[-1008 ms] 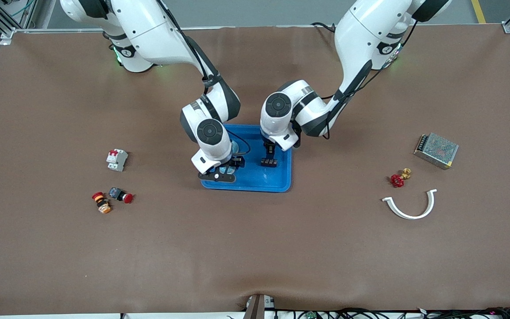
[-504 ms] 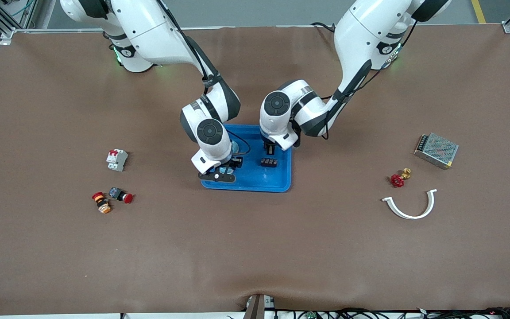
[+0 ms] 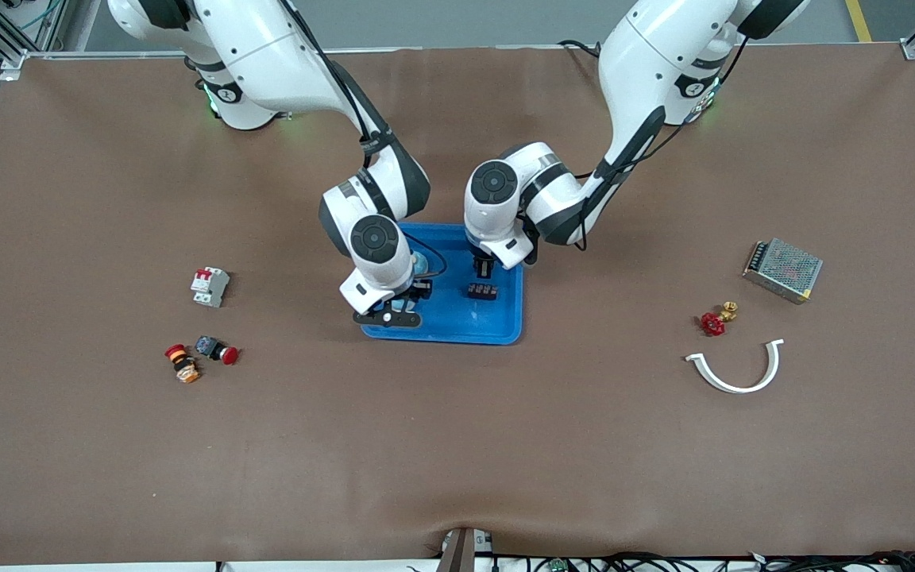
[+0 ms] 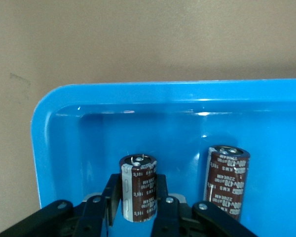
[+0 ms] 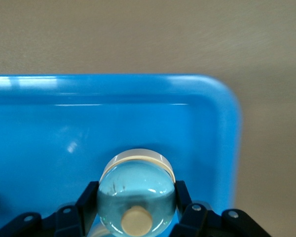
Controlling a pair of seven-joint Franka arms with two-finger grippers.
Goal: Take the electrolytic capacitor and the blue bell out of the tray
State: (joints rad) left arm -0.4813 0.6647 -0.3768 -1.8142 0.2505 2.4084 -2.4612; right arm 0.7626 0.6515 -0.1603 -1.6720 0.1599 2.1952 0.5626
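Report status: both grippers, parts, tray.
Left gripper shut on capacitor. Right gripper shut on bell. Both over tray. Second capacitor lies beside.

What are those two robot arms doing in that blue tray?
Both arms are reaching into the bright blue shallow plastic tray. The left gripper is shut on a brown cylindrical electrolytic capacitor, with a second brown capacitor lying beside it in the tray. The right gripper is shut on a pale blue domed bell near the tray's corner. Both things are still over the tray, not yet taken out.
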